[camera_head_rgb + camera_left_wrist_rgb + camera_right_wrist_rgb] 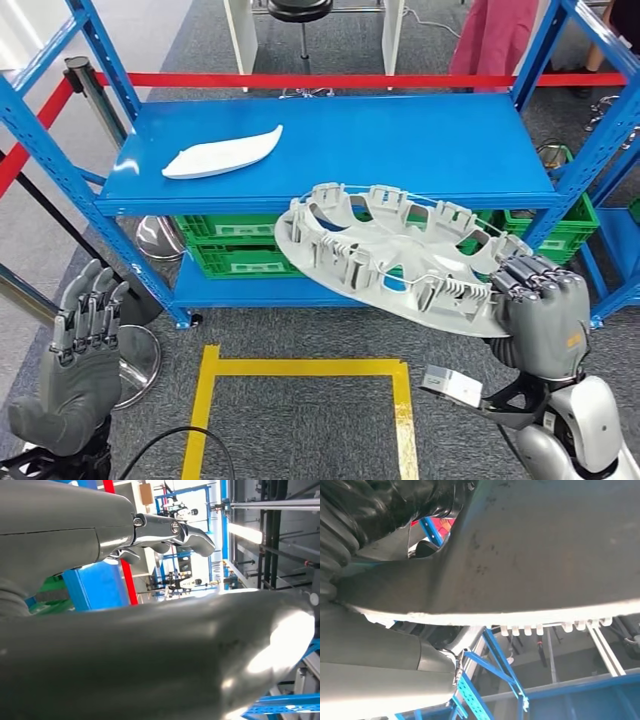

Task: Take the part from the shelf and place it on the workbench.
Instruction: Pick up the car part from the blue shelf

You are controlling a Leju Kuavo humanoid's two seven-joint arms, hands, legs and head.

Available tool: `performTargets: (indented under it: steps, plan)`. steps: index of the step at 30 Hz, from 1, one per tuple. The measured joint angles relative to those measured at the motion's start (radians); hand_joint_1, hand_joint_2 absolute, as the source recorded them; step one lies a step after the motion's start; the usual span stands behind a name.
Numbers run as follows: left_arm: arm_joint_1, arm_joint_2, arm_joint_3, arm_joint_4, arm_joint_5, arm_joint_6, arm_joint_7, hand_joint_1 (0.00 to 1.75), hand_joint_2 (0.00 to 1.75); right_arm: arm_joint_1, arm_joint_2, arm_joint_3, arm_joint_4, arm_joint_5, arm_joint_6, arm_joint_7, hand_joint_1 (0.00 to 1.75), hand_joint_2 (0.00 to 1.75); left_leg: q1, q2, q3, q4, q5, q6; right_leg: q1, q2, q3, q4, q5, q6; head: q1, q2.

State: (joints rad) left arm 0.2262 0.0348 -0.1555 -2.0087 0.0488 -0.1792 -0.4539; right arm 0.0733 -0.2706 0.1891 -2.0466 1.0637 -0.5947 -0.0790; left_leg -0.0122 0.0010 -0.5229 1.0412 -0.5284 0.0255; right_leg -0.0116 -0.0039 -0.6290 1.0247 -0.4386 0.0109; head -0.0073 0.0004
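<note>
Part (392, 262): I see matt light-grey moulded plastic, ribbed, centre of the frame.
Right hand (542, 318): dull grey plastic-looking shell; silver glossy forearm below.
Left hand (79, 360): grey matt covering; polished metal finger links in my left wrist view.
Shelf (423, 140): smooth blue painted metal, slight sheen.
White piece (220, 156): smooth white plastic, upper left.
Floor (302, 420): rough grey carpet, glossy yellow tape.

A person (494, 35) behind the shelf (340, 150) is cut off by the top edge.

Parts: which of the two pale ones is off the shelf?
The round ribbed wheel cover, held at its rim by the right hand. The slim curved part lies on the shelf.
</note>
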Motion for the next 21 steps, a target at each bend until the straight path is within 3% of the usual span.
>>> performTargets:
  steps: [1, 3, 5, 7, 9, 10, 11, 13, 15, 16, 17, 19, 21]
  plan:
    - [-0.001, 0.0, 0.0, 0.0, 0.001, 0.0, 0.0, 0.0, 0.0, 0.0, 0.0, 0.0, 0.0, 0.0, 0.0, 0.0, 1.75, 1.75, -0.004, 0.001, 0.015, -0.031, 0.005, 0.006, -0.001, -0.001, -0.003, 0.0, 0.006, 0.006, 0.0, 0.0]
    - [-0.001, 0.0, 0.0, 0.0, 0.002, 0.0, 0.0, 0.0, 0.0, -0.001, 0.0, 0.0, 0.0, -0.001, 0.002, 0.0, 1.75, 1.75, -0.008, 0.002, 0.013, -0.042, 0.013, 0.01, -0.004, -0.004, -0.005, -0.004, 0.017, 0.02, 0.0, 0.0]
    - [0.0, 0.001, 0.0, 0.0, 0.004, 0.0, 0.001, 0.0, 0.0, -0.001, -0.002, 0.0, 0.0, -0.004, 0.003, -0.001, 1.75, 1.75, -0.005, 0.004, 0.008, -0.054, 0.032, 0.017, -0.005, -0.002, -0.016, 0.007, 0.004, 0.031, 0.001, 0.0]
    - [-0.001, 0.001, 0.0, 0.0, 0.004, 0.0, 0.001, 0.0, 0.0, -0.001, -0.004, 0.0, 0.0, -0.006, 0.004, -0.002, 1.75, 1.75, -0.001, 0.007, -0.005, -0.063, 0.053, 0.024, -0.006, 0.001, -0.049, 0.082, -0.064, 0.037, 0.004, 0.0]
    - [0.0, 0.001, 0.0, 0.0, 0.005, 0.0, 0.001, 0.0, 0.0, -0.001, -0.004, 0.0, 0.0, -0.007, 0.006, -0.004, 1.75, 1.75, -0.001, 0.007, -0.029, -0.06, 0.068, 0.028, -0.007, 0.002, -0.089, 0.208, -0.144, 0.042, 0.005, 0.0]
    - [0.0, 0.002, 0.0, 0.0, 0.006, -0.001, 0.001, 0.0, 0.0, -0.001, -0.004, 0.001, 0.001, -0.009, 0.007, -0.004, 1.75, 1.75, -0.001, 0.007, -0.041, -0.058, 0.075, 0.028, -0.007, 0.002, -0.096, 0.252, -0.161, 0.045, 0.005, 0.0]
    - [0.0, 0.002, 0.0, 0.0, 0.007, -0.001, 0.001, 0.0, 0.0, 0.0, -0.004, 0.0, 0.001, -0.01, 0.008, -0.004, 1.75, 1.75, -0.001, 0.007, -0.052, -0.055, 0.081, 0.026, -0.007, 0.002, -0.086, 0.261, -0.159, 0.046, 0.006, 0.0]
    - [0.001, 0.002, 0.0, 0.0, 0.007, -0.002, 0.001, 0.0, 0.0, 0.0, -0.004, 0.001, 0.002, -0.013, 0.011, -0.004, 1.75, 1.75, 0.0, 0.007, -0.071, -0.047, 0.091, 0.021, -0.009, 0.001, -0.009, 0.171, -0.116, 0.048, 0.006, 0.0]
    - [0.001, 0.002, 0.0, 0.0, 0.008, -0.002, 0.002, 0.0, 0.0, -0.003, -0.004, 0.001, 0.002, -0.014, 0.014, -0.004, 1.75, 1.75, -0.002, 0.007, -0.087, -0.035, 0.097, 0.013, -0.008, 0.001, 0.085, 0.04, -0.095, 0.045, 0.005, 0.0]
    - [0.001, 0.002, 0.0, 0.0, 0.008, -0.002, 0.001, 0.0, 0.0, -0.004, -0.004, 0.001, 0.002, -0.015, 0.015, -0.005, 1.75, 1.75, -0.004, 0.006, -0.093, -0.028, 0.1, 0.009, -0.007, 0.002, 0.109, 0.004, -0.095, 0.041, 0.006, 0.0]
    - [0.001, 0.002, 0.0, 0.0, 0.008, -0.003, 0.001, 0.0, 0.0, -0.004, -0.004, 0.002, 0.003, -0.015, 0.016, -0.005, 1.75, 1.75, -0.005, 0.006, -0.098, -0.023, 0.104, 0.004, -0.006, 0.003, 0.118, -0.011, -0.099, 0.037, 0.006, 0.0]
    - [0.003, 0.003, 0.0, 0.0, 0.008, -0.003, 0.0, 0.0, 0.0, -0.003, -0.004, 0.003, 0.003, -0.016, 0.017, -0.005, 1.75, 1.75, -0.005, 0.005, -0.103, -0.016, 0.108, -0.005, -0.007, 0.003, 0.106, -0.01, -0.092, 0.025, 0.007, 0.0]
    - [0.004, 0.003, 0.0, 0.0, 0.008, -0.003, 0.0, 0.0, 0.0, -0.003, -0.004, 0.004, 0.003, -0.016, 0.017, -0.004, 1.75, 1.75, -0.003, 0.002, -0.118, 0.017, 0.075, -0.018, -0.011, 0.001, 0.096, -0.01, -0.08, 0.008, 0.004, 0.0]
